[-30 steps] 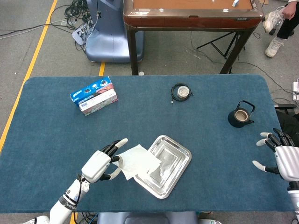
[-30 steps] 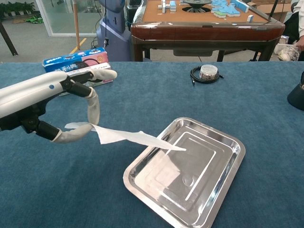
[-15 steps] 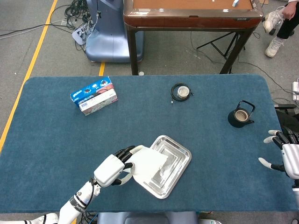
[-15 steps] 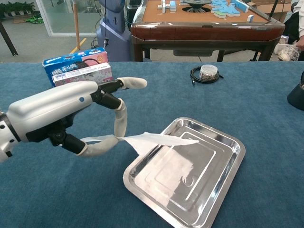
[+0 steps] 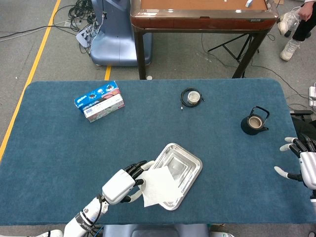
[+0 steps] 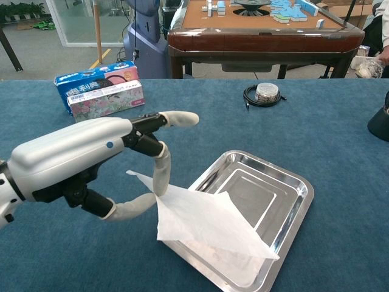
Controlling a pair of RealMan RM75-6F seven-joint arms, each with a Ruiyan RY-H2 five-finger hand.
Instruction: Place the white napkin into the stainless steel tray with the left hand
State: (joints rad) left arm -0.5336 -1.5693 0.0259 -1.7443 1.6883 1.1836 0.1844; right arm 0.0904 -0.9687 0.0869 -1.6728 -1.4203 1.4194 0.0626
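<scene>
The white napkin [image 6: 203, 220] is pinched by the fingers [image 6: 159, 176] of the left hand [image 5: 121, 185] and draped over the near corner of the stainless steel tray [image 6: 285, 185]. The right hand [image 5: 302, 160] is held spread and empty at the surface [image 5: 59, 148] edge.

Napkin [image 5: 159, 186] over tray's [image 5: 187, 163] (near) corner.

The tissue box [image 6: 100, 90] at the far left of the table carries printed characters. They're too small to read. The left arm's wrist also shows writing.
</scene>
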